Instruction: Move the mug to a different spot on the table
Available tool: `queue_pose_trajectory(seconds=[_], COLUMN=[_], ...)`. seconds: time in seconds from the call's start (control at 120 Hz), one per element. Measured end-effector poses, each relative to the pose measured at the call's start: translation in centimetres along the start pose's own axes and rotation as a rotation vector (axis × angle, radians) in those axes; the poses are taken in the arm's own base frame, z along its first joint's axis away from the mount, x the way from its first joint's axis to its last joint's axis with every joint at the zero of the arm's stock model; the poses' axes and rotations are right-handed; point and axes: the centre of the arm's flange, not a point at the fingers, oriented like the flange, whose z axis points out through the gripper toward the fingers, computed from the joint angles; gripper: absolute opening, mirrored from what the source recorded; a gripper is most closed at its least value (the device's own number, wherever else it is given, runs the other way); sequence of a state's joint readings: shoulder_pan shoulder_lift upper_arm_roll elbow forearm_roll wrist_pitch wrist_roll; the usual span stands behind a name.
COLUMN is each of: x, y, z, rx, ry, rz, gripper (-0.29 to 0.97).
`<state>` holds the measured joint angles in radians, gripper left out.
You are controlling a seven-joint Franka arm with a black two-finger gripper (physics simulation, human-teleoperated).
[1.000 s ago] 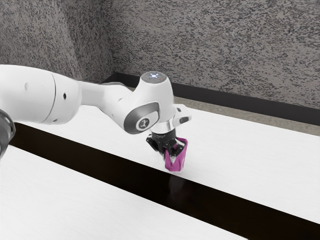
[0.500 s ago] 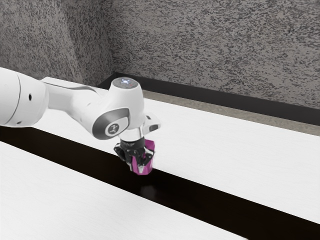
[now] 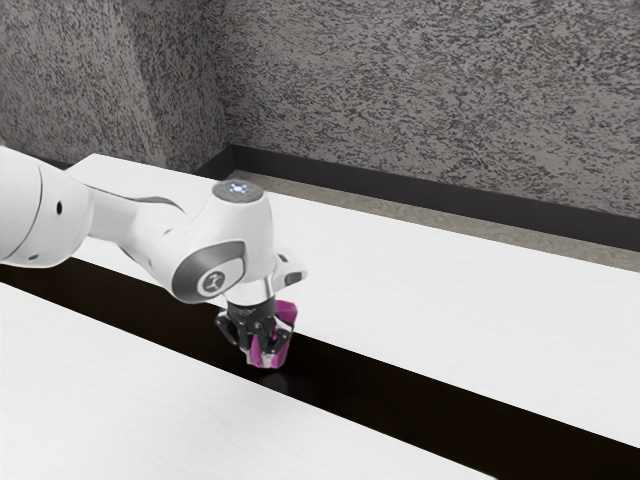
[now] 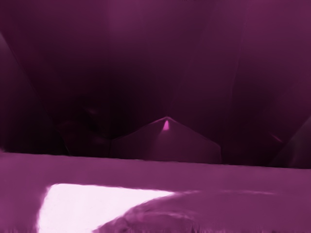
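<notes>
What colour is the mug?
Magenta; the mug shows best in the exterior view.

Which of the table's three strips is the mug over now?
The dark middle strip, between the far white strip and the near white strip. The magenta mug is held in the gripper above it.

Magenta faceted mug (image 3: 275,340), narrowing toward its base, roughly upright, clamped between the fingers of the pincer (image 3: 265,352), hanging directly beneath it.
</notes>
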<state>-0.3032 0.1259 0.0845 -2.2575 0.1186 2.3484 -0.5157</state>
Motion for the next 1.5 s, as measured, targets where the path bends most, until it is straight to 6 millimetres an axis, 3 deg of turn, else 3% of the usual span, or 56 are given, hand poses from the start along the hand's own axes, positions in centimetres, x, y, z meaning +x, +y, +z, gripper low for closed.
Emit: queue_pose_trajectory(seconds=[0.242, 0.425, 0.667, 0.925, 1.208, 1.5], x=[0.3, -2.6, -2.5, -2.7, -2.6, -2.5], y=[0.1, -0.7, -1.7, -1.3, -1.4, -1.5], z=[-0.3, 1.2, 1.8, 2.0, 1.9, 1.4], rx=[-0.021, -0.049, -0.087, -0.125, -0.133, -0.133], ry=[0.042, 0.145, 0.324, 0.387, 0.405, 0.413], rz=[-0.001, 0.058, 0.163, 0.208, 0.223, 0.231], gripper=[-0.09, -0.09, -0.08, -0.08, 0.43, 0.61])
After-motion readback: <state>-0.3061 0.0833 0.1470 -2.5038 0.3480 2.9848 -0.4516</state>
